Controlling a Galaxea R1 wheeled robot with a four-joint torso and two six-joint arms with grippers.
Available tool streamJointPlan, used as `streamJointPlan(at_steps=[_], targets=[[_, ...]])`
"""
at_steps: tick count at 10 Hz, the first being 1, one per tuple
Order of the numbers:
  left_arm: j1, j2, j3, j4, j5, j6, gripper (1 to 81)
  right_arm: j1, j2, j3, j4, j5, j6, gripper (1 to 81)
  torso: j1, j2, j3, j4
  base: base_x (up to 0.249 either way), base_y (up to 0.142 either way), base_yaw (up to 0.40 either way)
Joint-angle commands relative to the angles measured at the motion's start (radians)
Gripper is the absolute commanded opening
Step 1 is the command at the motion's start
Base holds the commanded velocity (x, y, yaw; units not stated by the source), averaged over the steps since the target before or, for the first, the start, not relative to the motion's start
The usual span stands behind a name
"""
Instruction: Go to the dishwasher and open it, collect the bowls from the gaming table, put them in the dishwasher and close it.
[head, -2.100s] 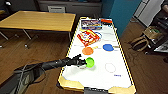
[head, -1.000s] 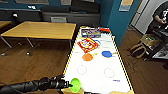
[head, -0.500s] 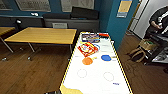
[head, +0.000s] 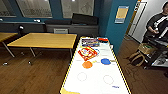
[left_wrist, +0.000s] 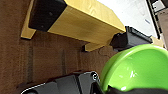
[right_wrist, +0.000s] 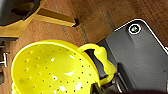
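Left end effector grasping the lime green bowl, over wood floor next to the gaming table leg. Right end effector grasping a yellow perforated bowl by its handle side. Orange bowl and blue bowl sit mid-table, ahead of both end effectors.

The long table ahead of me has a glossy white top and a yellow band along its edges. Beside it stands a matt wooden table on a dark wood-plank floor. My left wrist camera shows a shiny, smooth green plastic bowl; my right shows a glossy yellow plastic strainer dotted with holes.
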Motion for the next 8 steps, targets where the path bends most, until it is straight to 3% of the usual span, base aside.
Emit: streamJointPlan(at_steps=[1,3,4,5,7,8], targets=[[0.044,0.028,-0.114,0.072,-0.113,-0.001,1.0,0.034,-0.024,-0.006,-0.026,-0.039,-0.004,1.0,0.0,0.0,0.0,0.0,0.0,0.0,0.0],[0.11,0.064,-0.178,0.098,-0.152,-0.001,1.0,0.025,-0.016,-0.026,-0.031,-0.039,-0.005,1.0,0.0,0.0,-0.001,0.0,0.0,0.0,0.0],[0.137,0.084,-0.209,0.101,-0.172,0.0,1.0,0.022,-0.015,-0.026,-0.041,-0.039,-0.005,1.0,0.0,0.0,0.028,0.0,0.0,0.0,0.0],[0.16,0.101,-0.241,0.101,-0.182,0.009,1.0,0.022,-0.01,-0.026,-0.045,-0.039,-0.004,1.0,0.0,0.0,0.099,0.0,0.0,0.0,0.0],[0.195,0.13,-0.292,0.102,-0.196,0.016,1.0,0.018,-0.007,-0.029,-0.052,-0.039,-0.005,1.0,0.0,0.0,0.126,0.0,0.0,0.0,0.0],[0.208,0.14,-0.307,0.118,-0.207,0.014,1.0,0.016,-0.004,-0.032,-0.052,-0.039,-0.005,1.0,-0.001,0.0,0.057,0.0,0.0,0.0,0.0]])
